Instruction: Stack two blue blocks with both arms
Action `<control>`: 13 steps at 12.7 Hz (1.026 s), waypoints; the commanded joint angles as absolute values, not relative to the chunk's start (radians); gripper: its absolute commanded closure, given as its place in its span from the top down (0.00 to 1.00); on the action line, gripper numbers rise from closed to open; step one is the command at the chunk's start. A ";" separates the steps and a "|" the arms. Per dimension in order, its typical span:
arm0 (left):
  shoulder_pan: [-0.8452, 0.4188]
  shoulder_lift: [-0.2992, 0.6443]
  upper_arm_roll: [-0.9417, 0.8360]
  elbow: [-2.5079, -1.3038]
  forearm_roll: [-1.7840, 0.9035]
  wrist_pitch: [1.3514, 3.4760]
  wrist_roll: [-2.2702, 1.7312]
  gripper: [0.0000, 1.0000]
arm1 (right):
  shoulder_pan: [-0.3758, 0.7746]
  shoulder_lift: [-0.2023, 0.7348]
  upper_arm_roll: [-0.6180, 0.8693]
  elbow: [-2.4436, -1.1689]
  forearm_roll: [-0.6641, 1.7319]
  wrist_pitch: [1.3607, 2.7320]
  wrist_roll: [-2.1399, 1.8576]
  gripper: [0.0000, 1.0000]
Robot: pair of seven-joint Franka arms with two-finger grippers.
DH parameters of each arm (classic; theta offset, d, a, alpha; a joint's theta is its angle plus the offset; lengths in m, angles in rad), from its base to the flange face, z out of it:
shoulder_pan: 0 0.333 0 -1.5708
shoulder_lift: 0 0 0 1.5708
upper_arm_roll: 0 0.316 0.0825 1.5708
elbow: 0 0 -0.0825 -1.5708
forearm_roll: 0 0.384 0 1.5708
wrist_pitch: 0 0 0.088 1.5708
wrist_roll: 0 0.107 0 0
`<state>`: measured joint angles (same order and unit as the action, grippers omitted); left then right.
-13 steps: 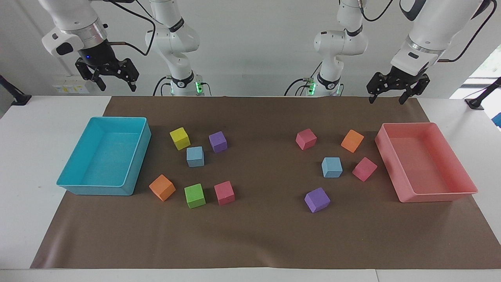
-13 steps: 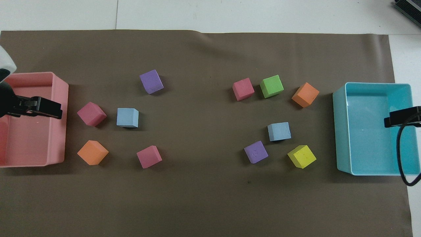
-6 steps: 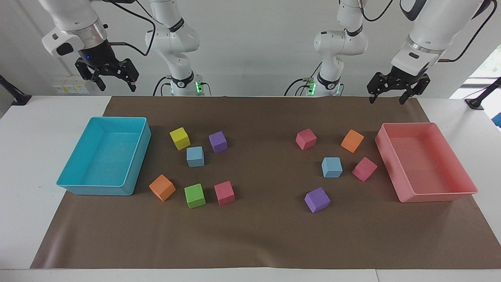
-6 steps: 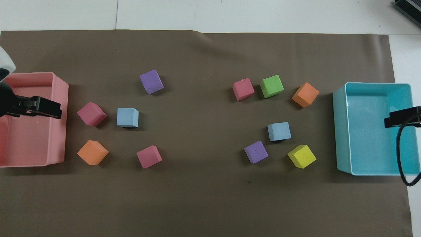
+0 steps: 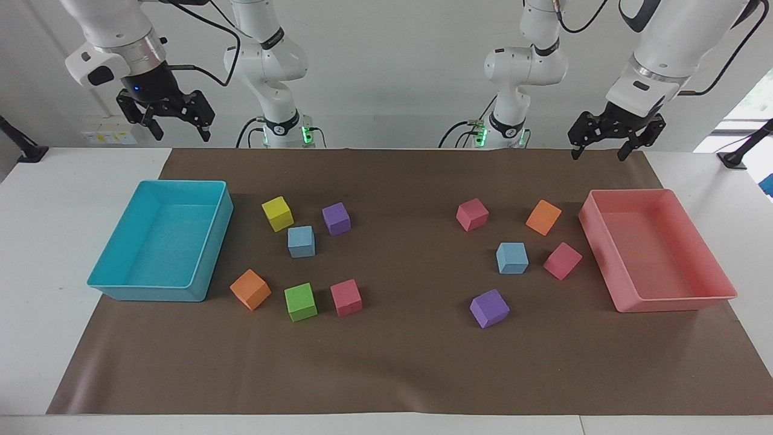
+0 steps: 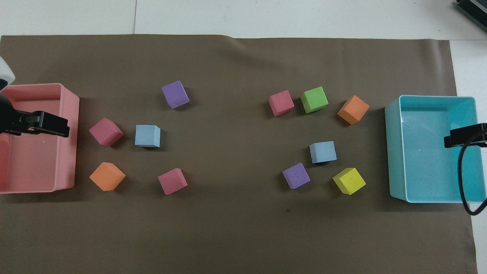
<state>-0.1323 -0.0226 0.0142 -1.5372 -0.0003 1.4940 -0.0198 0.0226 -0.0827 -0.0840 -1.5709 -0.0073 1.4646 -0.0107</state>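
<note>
Both arms hung high over the table (image 5: 36, 254). The left end effector (image 5: 599, 151), fingers apart and holding nothing, hovered over the pink tray (image 5: 676, 296). The right end effector (image 5: 181, 128), likewise spread and empty, was over the turquoise tray (image 5: 145, 289).

One blue block (image 5: 512, 258) sat on the brown mat (image 5: 398, 362) toward the left arm's end, just beside a pink cube (image 5: 562, 260), with an orange cube (image 5: 543, 217) nearer the robots and a purple cube (image 5: 489, 308) farther out. The other blue block (image 5: 301, 241) lay toward the right arm's end, close between a yellow cube (image 5: 278, 213) and a second purple cube (image 5: 336, 218). The two blue blocks were well apart, neither one stacked.
</note>
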 commanded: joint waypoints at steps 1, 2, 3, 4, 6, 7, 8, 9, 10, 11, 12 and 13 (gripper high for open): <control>-0.114 -0.041 0.003 -1.551 -0.006 1.493 -0.023 1.00 | 0.025 -0.107 -0.080 -1.601 -0.031 1.486 -0.031 1.00; -0.114 -0.040 0.003 -1.551 -0.006 1.502 -0.026 1.00 | 0.025 -0.107 -0.080 -1.601 -0.031 1.486 -0.031 1.00; -0.118 -0.040 0.002 -1.551 -0.006 1.502 -0.026 1.00 | 0.025 -0.107 -0.080 -1.601 -0.031 1.488 -0.031 1.00; -0.126 -0.040 0.002 -1.551 -0.006 1.494 -0.026 1.00 | 0.025 -0.107 -0.080 -1.601 -0.031 1.488 -0.031 1.00; -0.118 -0.041 0.002 -1.551 -0.006 1.494 -0.028 1.00 | 0.025 -0.107 -0.080 -1.603 -0.031 1.486 -0.031 1.00; -0.114 -0.040 0.002 -1.551 -0.006 1.497 -0.029 1.00 | 0.026 -0.107 -0.080 -1.603 -0.031 1.486 -0.031 1.00; -0.114 -0.041 0.003 -1.551 -0.006 1.496 -0.026 1.00 | 0.026 -0.109 -0.080 -1.603 -0.031 1.486 -0.029 1.00; -0.114 -0.041 0.002 -1.551 -0.006 1.496 -0.026 1.00 | 0.025 -0.107 -0.080 -1.603 -0.031 1.486 -0.031 1.00; -0.117 -0.041 0.002 -1.551 -0.006 1.494 -0.026 1.00 | 0.025 -0.107 -0.080 -1.603 -0.031 1.488 -0.029 1.00; -0.117 -0.041 0.002 -1.551 -0.006 1.494 -0.026 1.00 | 0.025 -0.107 -0.080 -1.603 -0.031 1.488 -0.029 1.00; -0.115 -0.041 0.002 -1.551 -0.006 1.494 -0.028 1.00 | 0.025 -0.109 -0.080 -1.603 -0.031 1.488 -0.029 1.00; -0.118 -0.040 0.002 -1.551 -0.006 1.499 -0.028 1.00 | 0.025 -0.109 -0.080 -1.603 -0.031 1.488 -0.029 1.00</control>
